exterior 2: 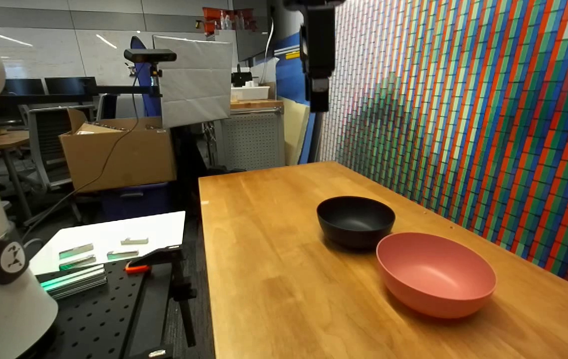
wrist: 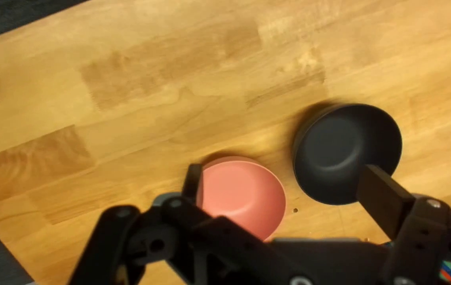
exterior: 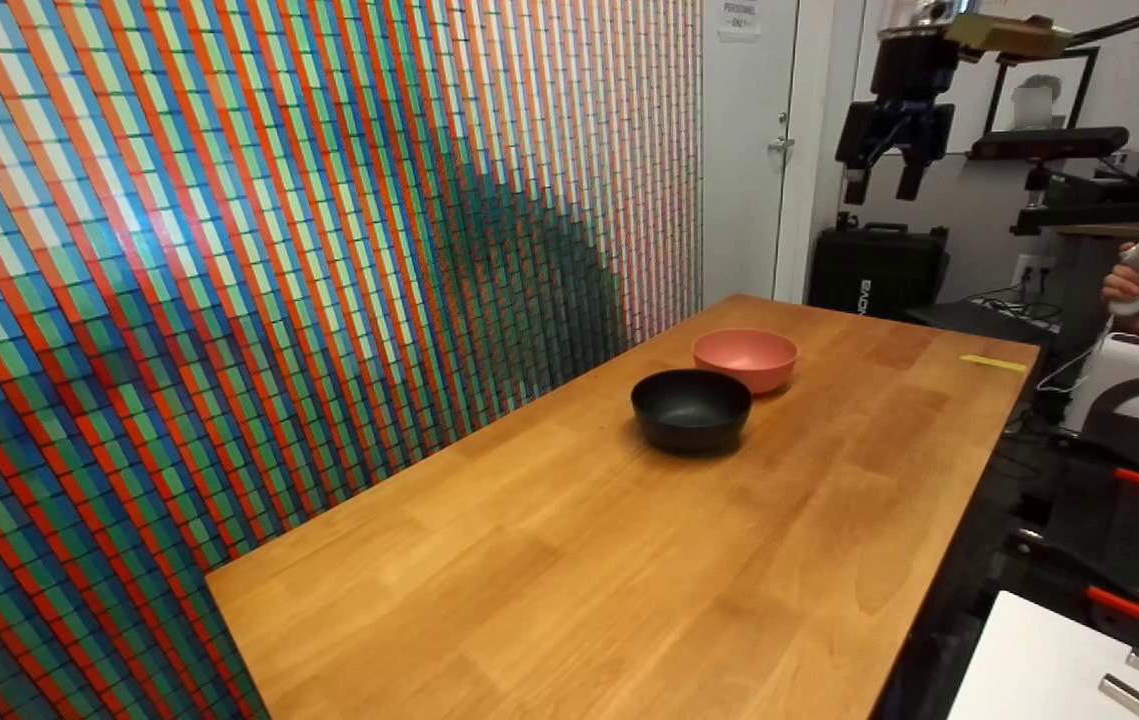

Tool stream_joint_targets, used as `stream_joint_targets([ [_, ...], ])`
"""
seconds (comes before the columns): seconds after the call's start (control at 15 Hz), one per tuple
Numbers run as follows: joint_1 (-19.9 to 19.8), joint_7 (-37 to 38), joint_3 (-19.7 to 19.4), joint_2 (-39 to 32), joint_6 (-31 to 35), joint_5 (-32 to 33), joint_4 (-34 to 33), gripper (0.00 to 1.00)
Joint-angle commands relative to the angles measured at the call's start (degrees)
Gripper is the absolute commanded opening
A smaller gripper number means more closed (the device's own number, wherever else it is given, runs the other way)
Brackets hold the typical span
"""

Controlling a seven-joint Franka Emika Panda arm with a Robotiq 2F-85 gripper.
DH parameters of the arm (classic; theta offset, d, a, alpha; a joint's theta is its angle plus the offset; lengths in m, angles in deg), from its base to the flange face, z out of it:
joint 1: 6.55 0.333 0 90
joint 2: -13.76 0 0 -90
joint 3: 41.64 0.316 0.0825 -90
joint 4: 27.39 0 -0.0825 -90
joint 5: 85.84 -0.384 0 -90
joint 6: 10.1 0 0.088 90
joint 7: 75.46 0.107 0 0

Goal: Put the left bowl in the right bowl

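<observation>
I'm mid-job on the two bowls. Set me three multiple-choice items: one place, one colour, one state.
1. Where is the black bowl relative to the pink bowl?
A) inside it
B) beside it
C) underneath it

2. What colour is the tape strip on the table?
A) blue
B) red
C) yellow

3. How is the gripper?
A) open, empty
B) shut, empty
C) shut on a bowl

1 B: the wrist view shows table between them.
2 C: it shows yellow in an exterior view.
3 A: in an exterior view its jaws stand apart, nothing between.
</observation>
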Motion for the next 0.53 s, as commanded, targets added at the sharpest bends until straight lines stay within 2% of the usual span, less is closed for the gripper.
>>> stream_joint_targets([
  [0.0,0.6,7.5,2.6,-13.2,7.1,-0.7,-5.7,1.00],
  [0.27,2.1,14.2,3.2,-24.9,9.9,0.0,-10.6,1.00],
  [0.47,4.6,18.4,2.8,-31.7,12.8,1.7,-12.9,1.00],
])
